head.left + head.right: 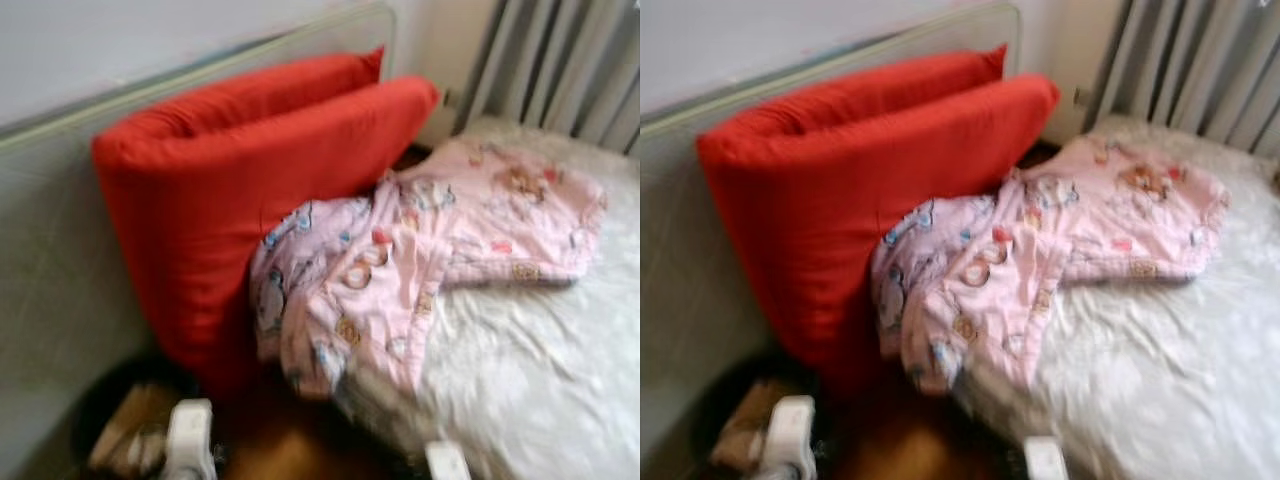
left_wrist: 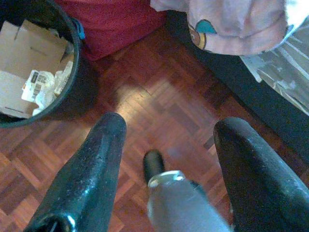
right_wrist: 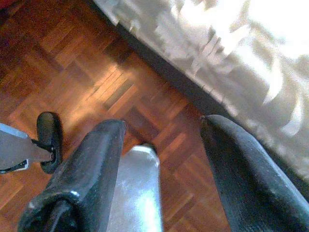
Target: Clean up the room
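Nearest, both arms hang low over the parquet floor (image 2: pixel 159 111), apparently idle while the robot faces the bed. The left gripper (image 2: pixel 166 169) has its jaws spread with nothing between them; the right gripper (image 3: pixel 159 164) likewise hangs with jaws spread and empty, close beside the bed's edge.

On the near left stands a dark bin (image 2: pixel 72 92), already holding cardboard (image 2: pixel 29 53) and crumpled paper, so it probably serves as the rubbish point for this job.

Beyond it, a pink blanket (image 1: pixel 400 260) printed with small cartoon figures lies bunched and twisted on the white sheet (image 1: pixel 540 370). One end spills over the mattress edge toward the floor; the other spreads flat to the far right. It looks soft, limp and unfolded, and is the likely item needing attention.

Behind and left, one red cushion (image 1: pixel 250 190), folded double, leans upright against the pale headboard (image 1: pixel 60 250), touching the blanket. Grey curtains (image 1: pixel 560 60) hang at far right.
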Motion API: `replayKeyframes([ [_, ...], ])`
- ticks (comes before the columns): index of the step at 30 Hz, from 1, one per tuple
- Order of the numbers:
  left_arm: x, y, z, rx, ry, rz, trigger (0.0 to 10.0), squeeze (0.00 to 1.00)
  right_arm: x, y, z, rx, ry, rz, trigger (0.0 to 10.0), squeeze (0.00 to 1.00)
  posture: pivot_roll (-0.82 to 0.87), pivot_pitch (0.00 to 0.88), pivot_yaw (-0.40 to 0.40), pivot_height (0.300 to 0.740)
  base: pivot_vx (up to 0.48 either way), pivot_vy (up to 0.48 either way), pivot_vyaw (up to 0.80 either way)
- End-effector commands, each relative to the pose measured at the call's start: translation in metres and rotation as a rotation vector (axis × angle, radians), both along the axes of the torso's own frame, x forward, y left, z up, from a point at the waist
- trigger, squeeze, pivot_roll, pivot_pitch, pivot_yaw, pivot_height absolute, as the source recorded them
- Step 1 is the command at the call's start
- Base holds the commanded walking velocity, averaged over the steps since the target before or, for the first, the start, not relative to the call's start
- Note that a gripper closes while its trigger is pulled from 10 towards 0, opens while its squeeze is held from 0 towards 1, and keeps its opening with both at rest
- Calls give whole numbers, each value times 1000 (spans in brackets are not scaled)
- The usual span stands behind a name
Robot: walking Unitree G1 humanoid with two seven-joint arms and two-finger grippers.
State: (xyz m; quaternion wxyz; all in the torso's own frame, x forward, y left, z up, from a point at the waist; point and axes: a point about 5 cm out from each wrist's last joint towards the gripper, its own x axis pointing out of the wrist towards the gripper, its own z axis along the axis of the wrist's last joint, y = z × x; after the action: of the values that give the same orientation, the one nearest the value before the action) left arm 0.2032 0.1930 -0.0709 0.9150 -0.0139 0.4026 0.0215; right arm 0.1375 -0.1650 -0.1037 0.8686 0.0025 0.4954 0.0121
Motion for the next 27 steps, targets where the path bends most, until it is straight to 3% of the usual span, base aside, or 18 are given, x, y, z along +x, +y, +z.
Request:
replayKeyframes([
  [1, -5, 13, -1, 26, 24, 22, 10000, 0, 14, 12, 5, 24, -46, 21, 10000, 0, -55, 14, -19, 740, 296, 0, 0],
  [14, -5, 13, -1, 26, 22, 28, 10000, 0, 15, 13, 5, 23, -50, 30, 10000, 0, -54, 32, -22, 740, 299, 0, 0],
  [17, -5, 13, -1, 27, 19, 31, 10000, 0, 23, 14, 8, 23, -66, 37, 10000, 0, -54, 32, -22, 740, 281, 0, 502],
  [27, -3, 13, 1, 18, -9, 44, 10000, 0, 31, 13, 11, 30, -78, 10, 10000, 0, -54, 39, -23, 740, 0, 0, 0],
])
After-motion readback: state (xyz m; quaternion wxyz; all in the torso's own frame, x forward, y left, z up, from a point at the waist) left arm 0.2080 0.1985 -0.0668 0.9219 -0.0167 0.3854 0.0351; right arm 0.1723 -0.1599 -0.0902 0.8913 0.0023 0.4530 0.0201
